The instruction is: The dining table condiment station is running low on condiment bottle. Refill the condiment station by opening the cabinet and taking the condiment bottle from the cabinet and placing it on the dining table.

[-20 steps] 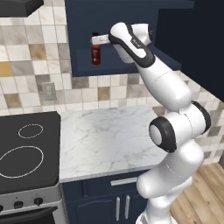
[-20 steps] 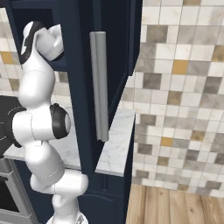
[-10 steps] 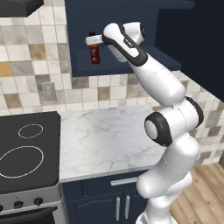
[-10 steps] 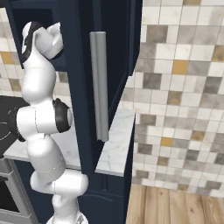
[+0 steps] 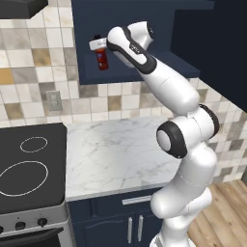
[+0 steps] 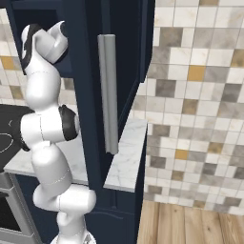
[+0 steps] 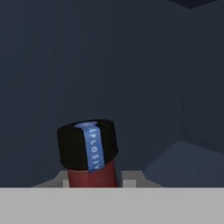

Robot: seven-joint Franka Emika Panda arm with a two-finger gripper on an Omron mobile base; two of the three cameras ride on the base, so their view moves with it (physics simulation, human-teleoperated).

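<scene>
The condiment bottle (image 5: 101, 61), red with a black cap, leans with its top to the left at the left front of the open cabinet (image 5: 159, 29). My gripper (image 5: 98, 45) reaches in from the right at the bottle's neck. In the hand view the black cap with a blue strip (image 7: 87, 145) rises just above my gripper (image 7: 94, 179), whose pale fingertips (image 7: 62, 179) press on both sides of the red body, shut on it. The cabinet door (image 6: 126, 71) with its long silver handle (image 6: 108, 95) hangs swung open. The dining table is out of view.
Under the cabinet lies a marble counter (image 5: 116, 149), with a black cooktop (image 5: 24, 169) to its left and a range hood (image 5: 19, 6) above that. The open door (image 5: 217, 48) juts out on the arm's right. Tiled wall (image 6: 200, 95) lies behind.
The fingers have closed onto the bottle's neck from wide open. The hand has edged a little to the left inside the cabinet.
</scene>
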